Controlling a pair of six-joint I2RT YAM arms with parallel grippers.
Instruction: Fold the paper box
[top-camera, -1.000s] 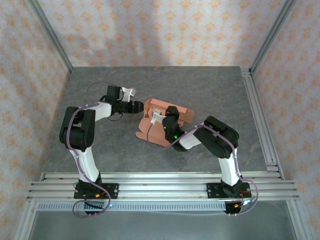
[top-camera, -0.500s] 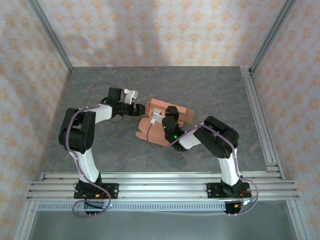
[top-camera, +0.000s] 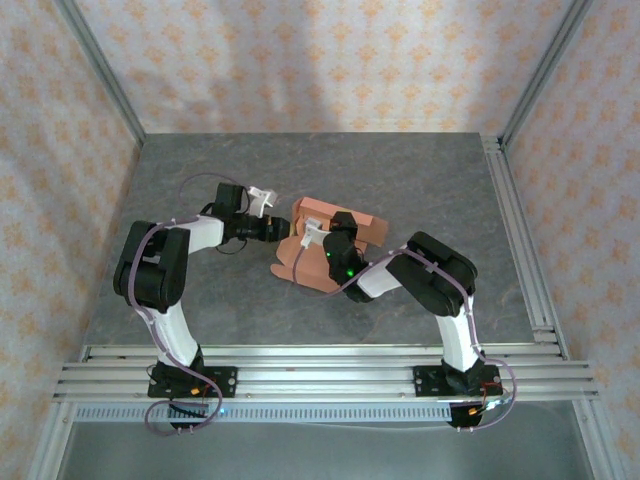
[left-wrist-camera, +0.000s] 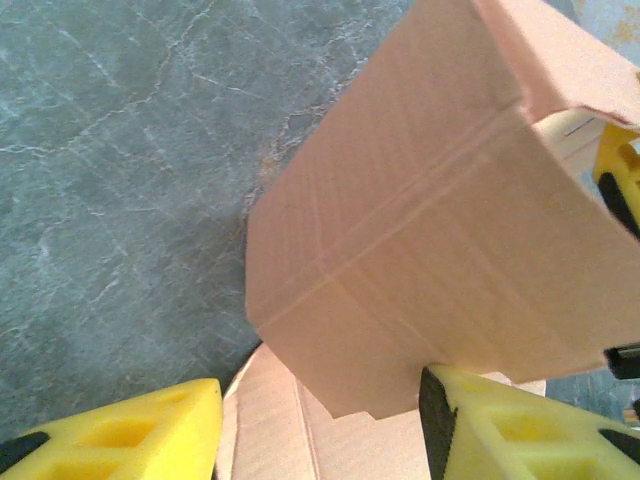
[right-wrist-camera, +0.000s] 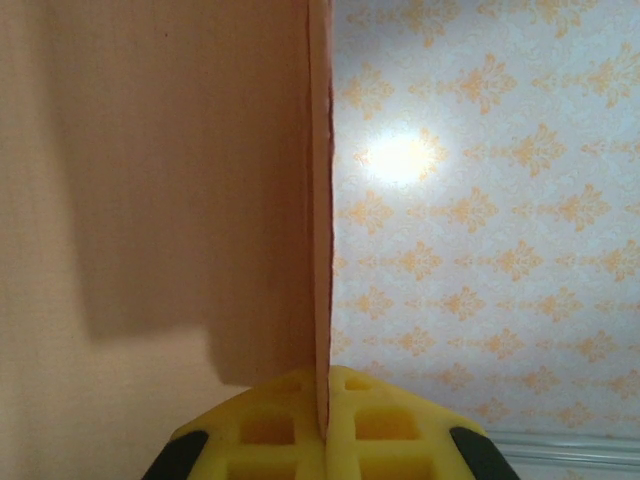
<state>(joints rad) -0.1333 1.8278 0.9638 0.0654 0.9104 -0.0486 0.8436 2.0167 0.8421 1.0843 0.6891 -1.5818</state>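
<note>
The salmon-orange paper box (top-camera: 312, 222) stands partly folded in the middle of the grey table, with flat flaps spread toward the front. My left gripper (top-camera: 276, 228) is at its left end. In the left wrist view its yellow fingers (left-wrist-camera: 130, 432) stand apart on either side of a raised, creased panel of the paper box (left-wrist-camera: 430, 230); the right finger touches the panel's lower edge and the left finger is clear of it. My right gripper (top-camera: 334, 236) is over the box. In the right wrist view the right gripper (right-wrist-camera: 325, 400) is shut on the thin edge of an upright box wall (right-wrist-camera: 200, 180).
Aluminium rails run along the table's right side (top-camera: 520, 240) and its front edge (top-camera: 320, 365). Patterned walls close in the back and sides. Bare grey tabletop (top-camera: 200, 180) lies left of and behind the box.
My left gripper has moved a little toward the front, still beside the box's left end, and its jaws have narrowed a little. The right gripper and the box have stayed put.
</note>
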